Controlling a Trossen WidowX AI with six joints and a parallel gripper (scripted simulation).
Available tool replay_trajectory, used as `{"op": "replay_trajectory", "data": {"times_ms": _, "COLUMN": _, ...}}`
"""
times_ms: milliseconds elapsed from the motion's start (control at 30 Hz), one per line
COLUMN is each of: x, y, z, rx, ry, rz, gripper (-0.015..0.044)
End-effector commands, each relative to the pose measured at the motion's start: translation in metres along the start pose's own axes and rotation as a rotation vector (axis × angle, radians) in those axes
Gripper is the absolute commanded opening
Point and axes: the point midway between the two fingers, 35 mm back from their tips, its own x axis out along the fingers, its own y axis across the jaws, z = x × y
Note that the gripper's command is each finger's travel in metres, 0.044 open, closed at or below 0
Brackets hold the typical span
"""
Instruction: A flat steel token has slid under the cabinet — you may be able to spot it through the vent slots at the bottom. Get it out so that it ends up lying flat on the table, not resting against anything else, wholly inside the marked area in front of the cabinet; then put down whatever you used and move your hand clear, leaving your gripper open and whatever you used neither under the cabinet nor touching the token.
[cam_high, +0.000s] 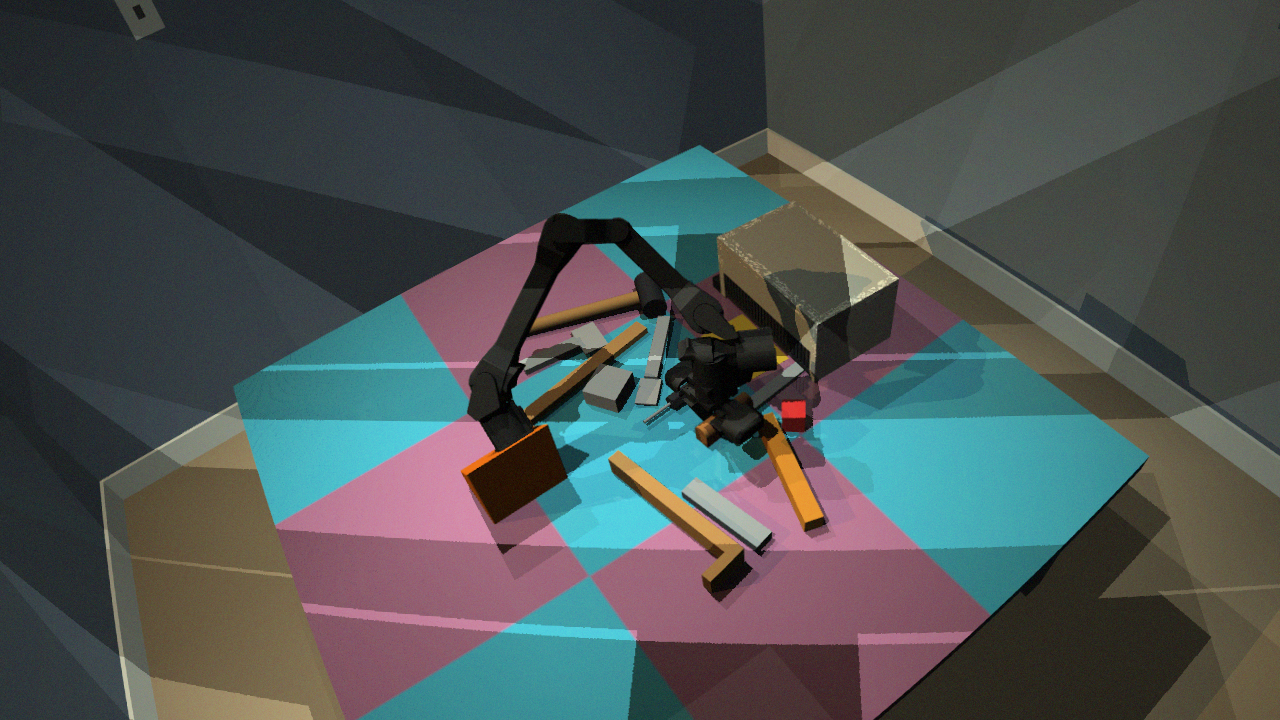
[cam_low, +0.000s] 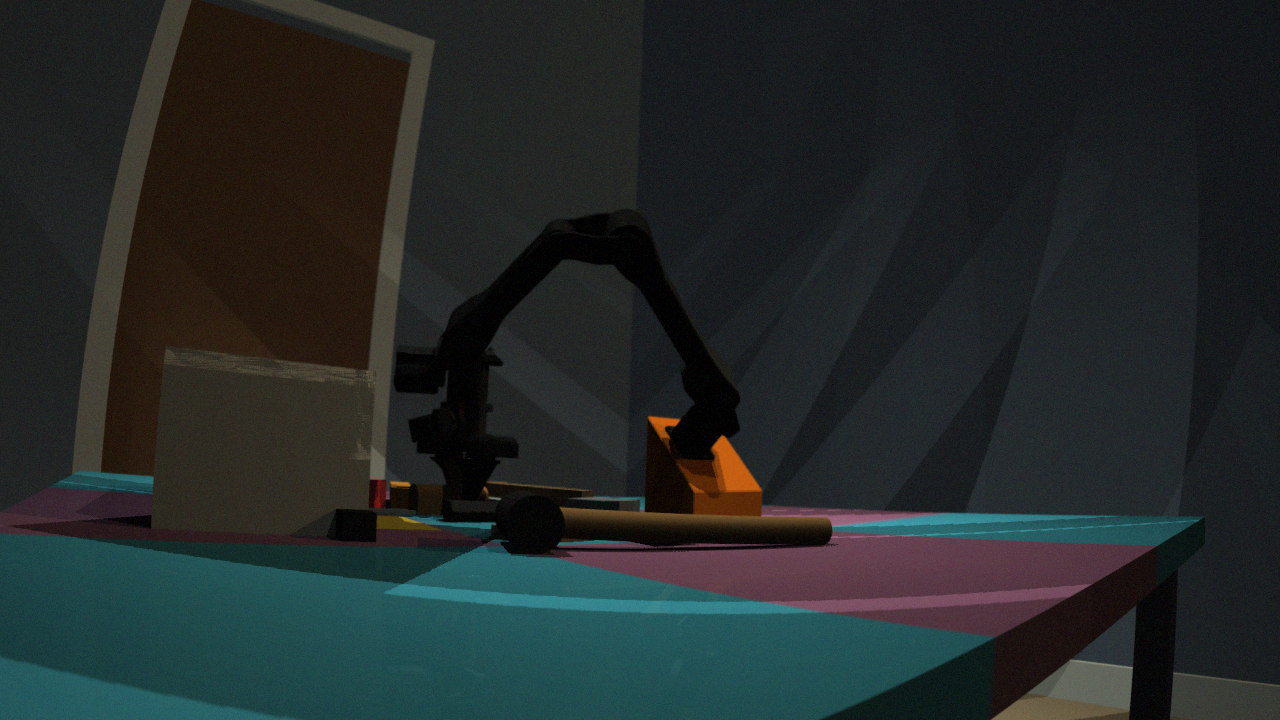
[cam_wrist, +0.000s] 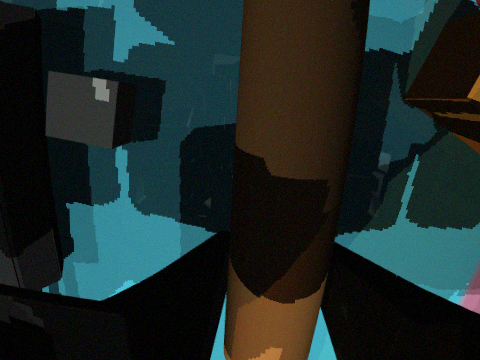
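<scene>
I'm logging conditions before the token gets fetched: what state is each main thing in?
Gripper: shut on the round wooden handle.
Round wooden handle: gripped.
Black-headed mallet: lying on its side.
Cabinet: standing on the table.
L-shaped wooden bar: lying down, not held.
Red block: on the table, not held.
Yellow marked area: partly hidden.
Steel token: not visible.
</scene>
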Motion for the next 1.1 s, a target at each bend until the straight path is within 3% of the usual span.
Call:
{"op": "replay_trajectory", "data": {"times_ms": 0, "x": 0.000, "y": -0.001, "z": 0.006, "rx": 0.000, "ry": -0.002, "rz": -0.002, "gripper": 0.0000}}
{"op": "replay_trajectory", "data": {"times_ms": 1067, "x": -0.001, "y": -0.001, "z": 0.041, "rx": -0.002, "ry": -0.004, "rz": -0.001, "gripper": 0.0000}}
